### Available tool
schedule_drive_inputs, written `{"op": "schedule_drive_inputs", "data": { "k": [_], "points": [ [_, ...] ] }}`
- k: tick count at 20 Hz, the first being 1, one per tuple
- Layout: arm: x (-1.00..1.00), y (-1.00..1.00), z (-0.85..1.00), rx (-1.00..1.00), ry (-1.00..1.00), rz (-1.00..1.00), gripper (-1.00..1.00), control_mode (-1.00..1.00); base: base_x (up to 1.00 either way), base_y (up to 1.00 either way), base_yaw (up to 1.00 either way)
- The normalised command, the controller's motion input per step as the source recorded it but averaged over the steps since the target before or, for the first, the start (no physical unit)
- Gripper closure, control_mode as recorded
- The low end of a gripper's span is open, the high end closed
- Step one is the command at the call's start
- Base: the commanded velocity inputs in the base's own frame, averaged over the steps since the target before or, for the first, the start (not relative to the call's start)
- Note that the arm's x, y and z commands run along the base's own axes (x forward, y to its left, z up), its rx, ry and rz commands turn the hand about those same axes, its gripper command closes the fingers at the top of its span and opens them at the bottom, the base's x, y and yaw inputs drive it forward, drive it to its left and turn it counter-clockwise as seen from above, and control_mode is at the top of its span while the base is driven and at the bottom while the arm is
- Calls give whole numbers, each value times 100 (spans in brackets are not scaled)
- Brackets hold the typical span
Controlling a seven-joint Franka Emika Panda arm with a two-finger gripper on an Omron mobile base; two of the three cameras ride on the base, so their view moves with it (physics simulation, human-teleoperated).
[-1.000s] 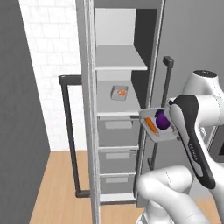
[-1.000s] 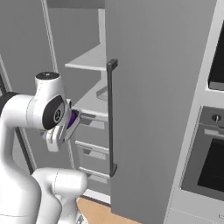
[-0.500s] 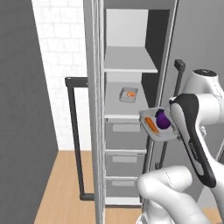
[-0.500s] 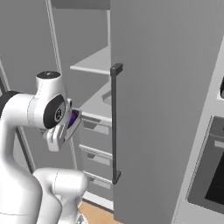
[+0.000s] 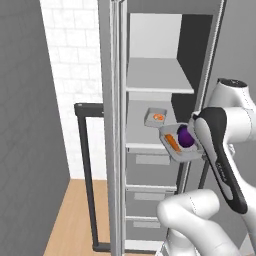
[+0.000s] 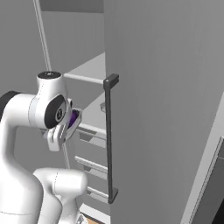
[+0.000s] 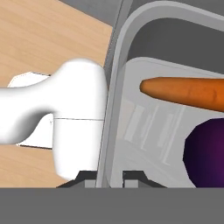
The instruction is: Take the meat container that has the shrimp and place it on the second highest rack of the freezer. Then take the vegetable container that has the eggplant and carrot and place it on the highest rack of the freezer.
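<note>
My gripper (image 7: 109, 177) is shut on the near rim of the grey vegetable container (image 5: 181, 145), held tilted in front of the open freezer (image 5: 159, 75). Inside the container lie the orange carrot (image 7: 188, 94) and the dark-purple eggplant (image 7: 205, 153); both also show as carrot (image 5: 171, 142) and eggplant (image 5: 186, 136). The meat container (image 5: 155, 117) with the shrimp (image 5: 158, 117) sits on the second highest rack (image 5: 145, 146). The highest rack (image 5: 159, 82) is bare. From the right side, the container's edge (image 6: 75, 124) and part of the eggplant peek past my arm.
The freezer door (image 6: 166, 109) stands open on the right, its black bar handle (image 6: 109, 140) close to my arm. A second black handle (image 5: 86, 170) stands left of the compartment. Drawers (image 5: 150, 195) fill the freezer below the racks. Wood floor (image 5: 75, 220) lies at the lower left.
The whole picture has shifted, so the base has moved and the freezer now sits more to the right and nearer. The vegetable container stays in my grip, level with the second rack.
</note>
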Motion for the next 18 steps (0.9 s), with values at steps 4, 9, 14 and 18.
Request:
{"op": "schedule_drive_inputs", "data": {
  "k": [4,9,14,18],
  "points": [
    [0,0,0,0,0,0,100,100,36,33,1],
    [0,0,0,0,0,0,100,100,25,25,0],
    [-1,0,0,0,-1,0,100,-100,0,4,0],
    [-28,5,48,0,-22,-4,100,-100,0,0,0]
  ]
}}
